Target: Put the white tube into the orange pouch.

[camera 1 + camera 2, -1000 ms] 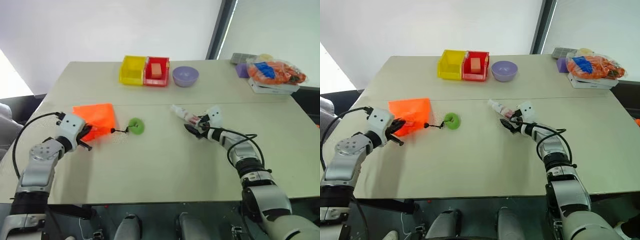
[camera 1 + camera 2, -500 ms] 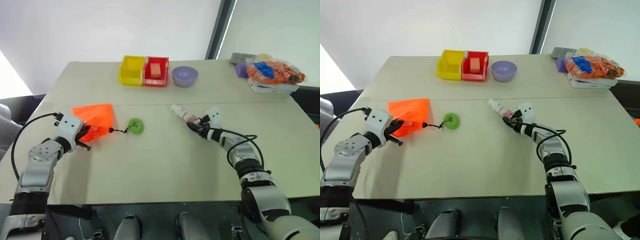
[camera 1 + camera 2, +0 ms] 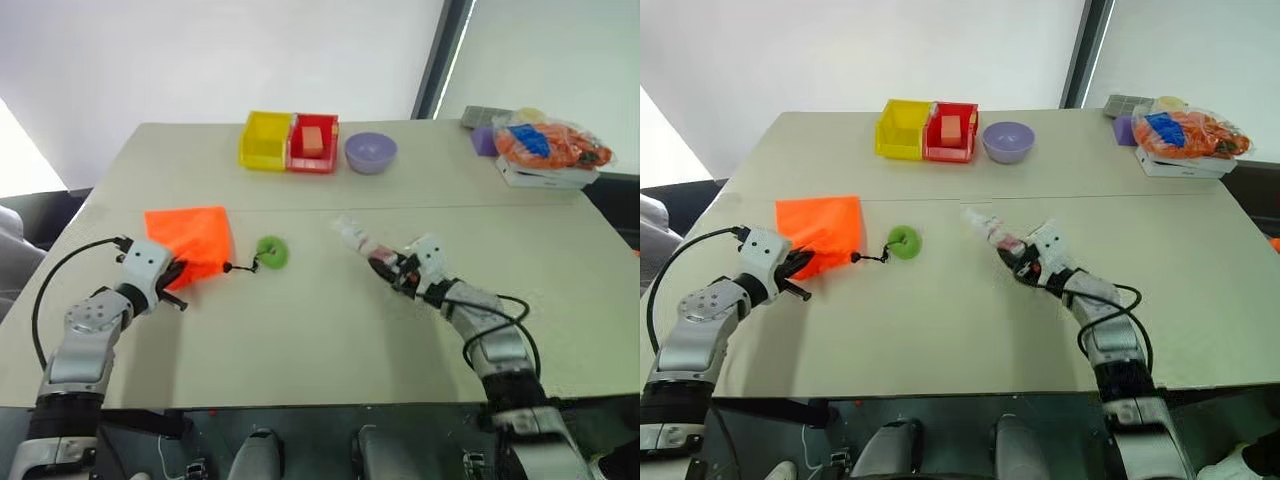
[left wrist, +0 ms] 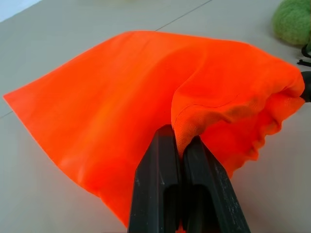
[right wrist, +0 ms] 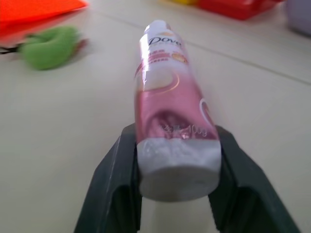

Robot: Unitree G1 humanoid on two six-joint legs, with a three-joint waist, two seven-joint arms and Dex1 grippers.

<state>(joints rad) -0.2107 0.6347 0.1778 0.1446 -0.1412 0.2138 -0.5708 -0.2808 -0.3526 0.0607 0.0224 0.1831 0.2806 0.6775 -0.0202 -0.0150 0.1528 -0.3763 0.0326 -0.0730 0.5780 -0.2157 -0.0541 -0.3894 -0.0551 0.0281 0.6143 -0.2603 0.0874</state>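
While the left tool (image 4: pixel 176 160) stays pinched tight on a fold at the mouth of the orange pouch (image 3: pixel 192 238), which lies on the desk (image 3: pixel 320 330) near the left edge, the right arm has drawn back toward the robot with its forearm low. The right tool (image 5: pixel 177 165) clamps the base of the white tube (image 5: pixel 167 114), lifted off the desk and pointing forward and left, toward the red and yellow bins
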